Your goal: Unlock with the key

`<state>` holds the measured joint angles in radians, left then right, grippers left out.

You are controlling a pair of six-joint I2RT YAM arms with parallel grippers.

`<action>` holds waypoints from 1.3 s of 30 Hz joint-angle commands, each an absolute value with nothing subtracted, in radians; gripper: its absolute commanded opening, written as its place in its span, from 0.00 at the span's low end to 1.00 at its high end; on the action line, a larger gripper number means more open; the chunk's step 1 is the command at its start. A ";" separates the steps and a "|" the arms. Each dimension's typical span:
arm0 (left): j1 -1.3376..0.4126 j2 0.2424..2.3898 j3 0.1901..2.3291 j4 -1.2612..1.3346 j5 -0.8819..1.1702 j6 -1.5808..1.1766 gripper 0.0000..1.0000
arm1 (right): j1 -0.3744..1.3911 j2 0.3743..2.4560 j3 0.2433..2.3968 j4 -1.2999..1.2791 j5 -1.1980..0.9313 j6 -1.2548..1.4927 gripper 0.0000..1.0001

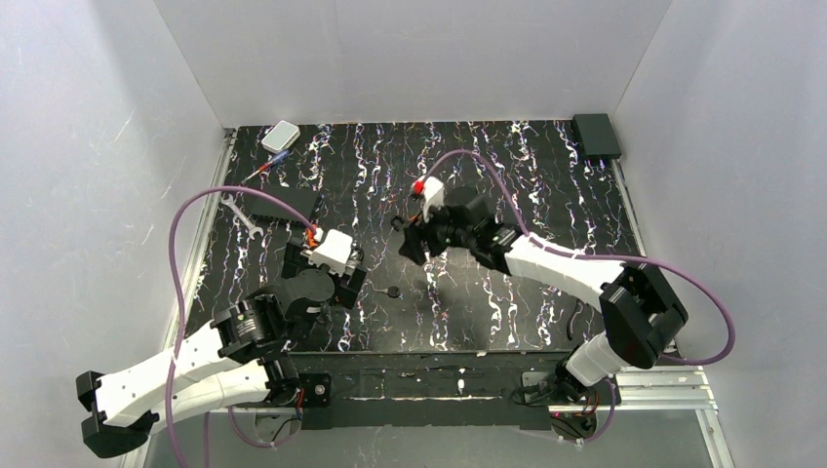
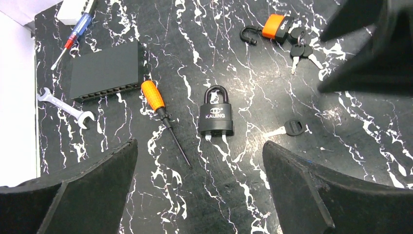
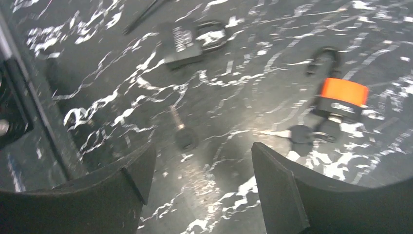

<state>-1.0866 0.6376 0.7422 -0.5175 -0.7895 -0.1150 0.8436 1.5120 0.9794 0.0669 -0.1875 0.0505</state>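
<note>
The dark padlock (image 2: 215,117) lies flat on the black marbled table, shackle pointing away, below my left gripper (image 2: 198,146). That gripper is open and empty above the table. The key (image 2: 292,127), with a black head and short blade, lies loose to the right of the padlock; it also shows in the top view (image 1: 392,291). My right gripper (image 3: 203,146) is open and empty, hovering just short of the key (image 3: 184,136), with the padlock (image 3: 182,41) beyond. In the top view the left gripper (image 1: 322,278) hides the padlock and the right gripper (image 1: 421,246) sits to the right of it.
A small orange-and-black lock (image 2: 275,27) with a bunch of keys (image 2: 299,46) lies at the far right. An orange-handled screwdriver (image 2: 156,97), a black box (image 2: 104,70), a wrench (image 2: 65,107) and a small screwdriver (image 2: 73,36) lie left of the padlock.
</note>
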 commanded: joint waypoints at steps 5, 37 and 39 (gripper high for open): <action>-1.064 0.529 0.757 -0.521 -0.826 -0.107 0.99 | 0.958 1.635 1.076 -0.097 -0.215 -0.147 0.77; -1.016 0.499 0.755 -0.512 -0.757 -0.107 0.99 | 1.083 1.989 1.299 -0.354 -0.049 -0.235 0.41; -1.013 0.495 0.754 -0.509 -0.753 -0.106 0.99 | 1.083 1.997 1.295 -0.359 -0.046 -0.238 0.33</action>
